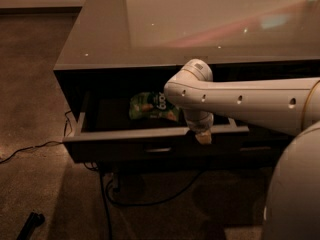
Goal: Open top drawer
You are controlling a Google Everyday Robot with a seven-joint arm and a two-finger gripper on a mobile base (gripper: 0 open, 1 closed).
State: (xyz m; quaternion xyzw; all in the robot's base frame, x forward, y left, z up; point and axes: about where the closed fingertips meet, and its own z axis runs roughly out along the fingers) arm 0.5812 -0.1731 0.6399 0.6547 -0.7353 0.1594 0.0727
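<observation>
Top drawer stands well open; the job looks all but done.

Nearest, below the pincer, a dark cable (150, 201) trails over the carpet. The top drawer (125, 141) juts out from the cabinet. Its front lies directly under and to the picture-left of the pincer, and its small metal handle (157, 149) sits lower, left of the pincer and apart from it. The pincer (203, 136) hangs from the white arm (250, 101) at the front's upper edge. I cannot tell whether it touches, but it is partly open. Behind it and to the left, a green snack bag (150, 105) lies in the tray. Beyond is the glossy cabinet top (100, 39). I judge that what remains is at most a little more pull, then drawing the arm clear.
</observation>
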